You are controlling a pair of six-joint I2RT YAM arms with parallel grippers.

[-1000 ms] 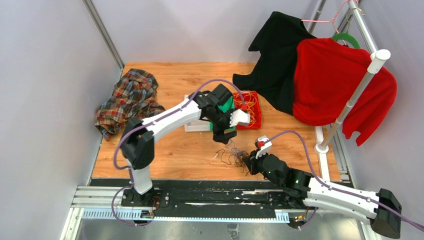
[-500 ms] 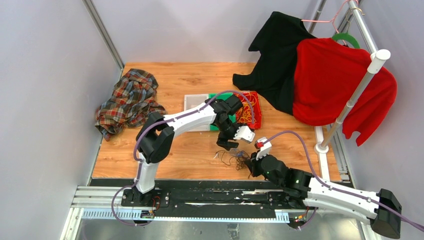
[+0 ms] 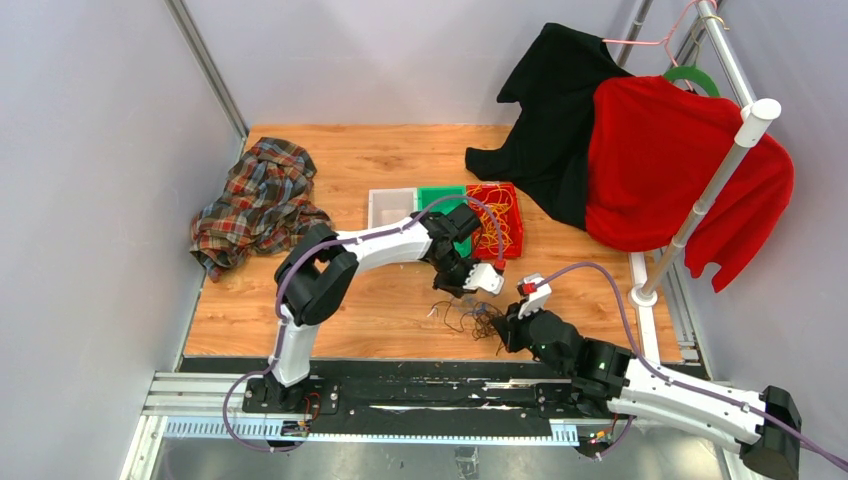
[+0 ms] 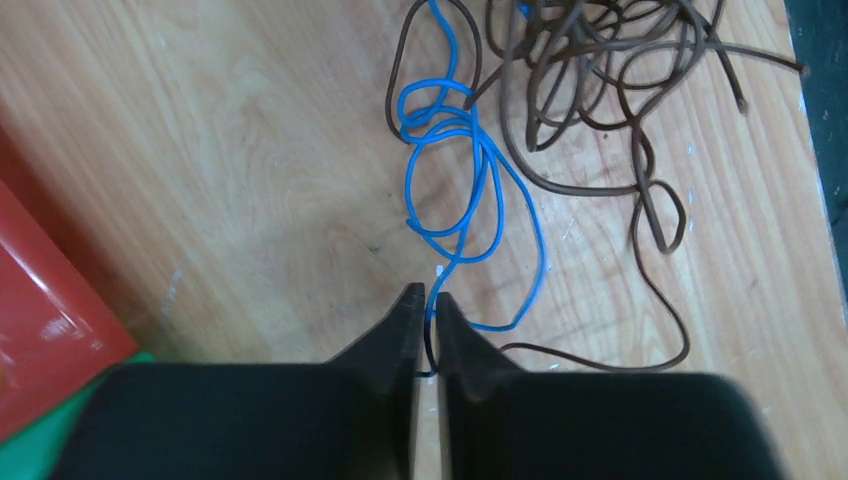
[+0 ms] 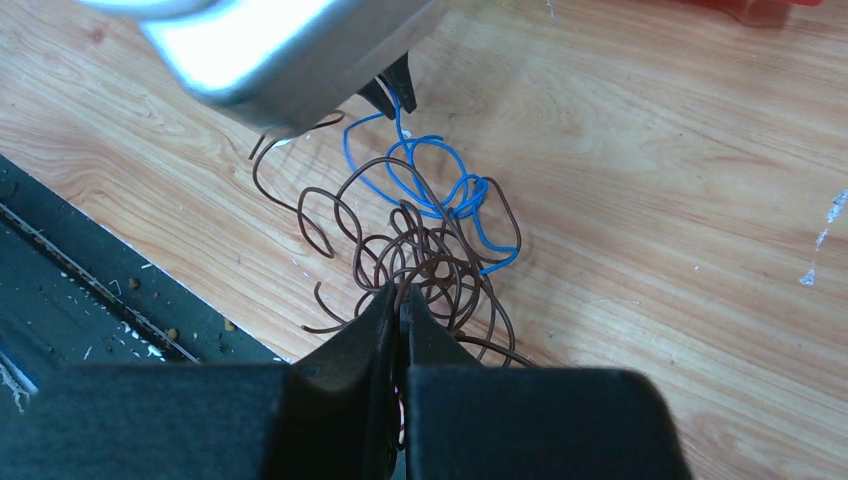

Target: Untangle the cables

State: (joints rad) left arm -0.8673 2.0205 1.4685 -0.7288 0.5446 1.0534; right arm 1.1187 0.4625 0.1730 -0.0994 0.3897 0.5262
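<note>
At the far left of the top view a checked shirt [image 3: 258, 200] lies crumpled on the wooden bench [image 3: 340, 150], and it has no part in the job. Toward the middle stand three small bins: a clear one [image 3: 390, 206], a green one [image 3: 437, 194] and a red bin [image 3: 512, 222] that holds a heap of yellow wires. Just below them the left end effector [image 4: 427, 300] is down at the bench, its jaws almost together with a loop of the blue cable [image 4: 462, 190] pinched between the tips. The cables [image 3: 468, 318] lie in the lower middle of the frame, near the front edge of the bench. The blue one is twisted into a small knot of its own and crosses the brown cable [image 5: 420, 250] at one side. To the right, the right end effector [image 5: 398, 295] is fully closed, and it seems to hold some brown loops at its tips. At the far right, a black garment [image 3: 555, 110] and a red sweater [image 3: 670, 160] hang on a rack. I judge the work to be at an early stage: both colours are gripped, but they are not yet pulled apart.
</note>
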